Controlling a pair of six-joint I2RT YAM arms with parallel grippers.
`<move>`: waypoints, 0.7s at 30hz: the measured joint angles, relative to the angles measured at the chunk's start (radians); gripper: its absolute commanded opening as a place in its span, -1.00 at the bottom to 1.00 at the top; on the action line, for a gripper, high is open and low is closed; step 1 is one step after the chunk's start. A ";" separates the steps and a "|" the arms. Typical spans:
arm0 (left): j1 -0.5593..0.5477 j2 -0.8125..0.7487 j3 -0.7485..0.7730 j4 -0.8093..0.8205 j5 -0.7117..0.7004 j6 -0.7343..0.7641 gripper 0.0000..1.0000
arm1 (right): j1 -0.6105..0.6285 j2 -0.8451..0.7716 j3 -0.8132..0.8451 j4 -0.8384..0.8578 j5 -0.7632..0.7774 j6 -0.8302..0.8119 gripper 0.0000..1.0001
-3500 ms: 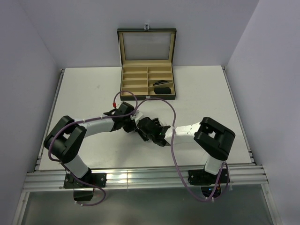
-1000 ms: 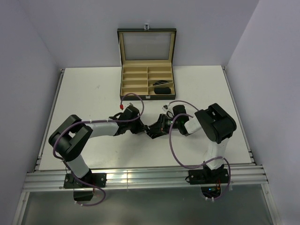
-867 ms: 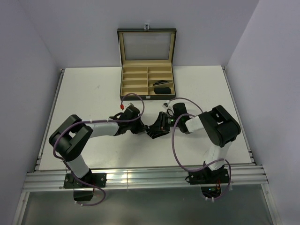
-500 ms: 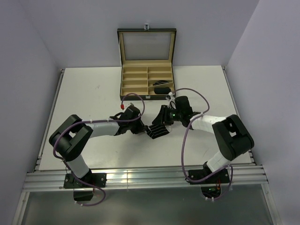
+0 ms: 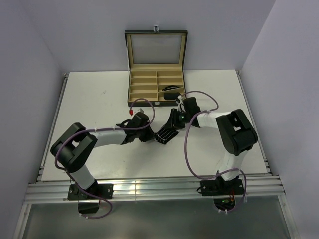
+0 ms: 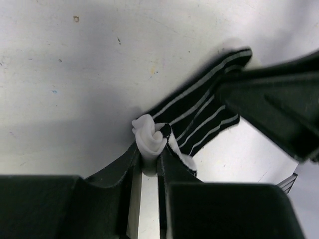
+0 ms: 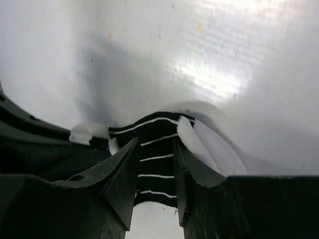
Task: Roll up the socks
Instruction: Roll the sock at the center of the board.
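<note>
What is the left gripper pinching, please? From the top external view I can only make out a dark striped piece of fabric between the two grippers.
Observer: The left gripper is shut on the bunched white end of the black fabric sock with thin white stripes.
Operator: Thank you. And the other arm, is it on the same sock?
Observer: Yes. The right gripper straddles the striped part, which fills the gap between its jaws. I cannot tell whether they squeeze it.
Operator: Does anything else show there?
Observer: White inner fabric bulges out beside one jaw.
</note>
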 measured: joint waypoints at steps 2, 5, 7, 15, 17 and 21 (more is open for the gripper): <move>0.000 -0.012 -0.006 0.005 -0.002 0.013 -0.89 | 0.000 0.024 0.041 -0.021 0.005 -0.014 -0.19; 0.000 -0.024 -0.008 0.010 -0.007 0.030 -0.88 | 0.001 0.056 0.093 -0.058 0.005 -0.033 -0.19; 0.000 -0.024 -0.008 0.016 -0.008 0.041 -0.88 | 0.002 0.066 0.112 -0.070 0.004 -0.045 -0.19; 0.000 0.042 0.045 -0.003 -0.003 0.075 -0.88 | 0.026 0.050 0.119 -0.090 0.025 -0.112 -0.18; -0.002 0.047 0.061 -0.019 -0.003 0.080 -0.88 | 0.032 0.019 0.106 -0.090 0.043 -0.129 -0.17; -0.005 0.048 0.082 -0.066 -0.005 0.091 -0.88 | 0.043 -0.104 0.055 -0.097 0.085 -0.169 -0.16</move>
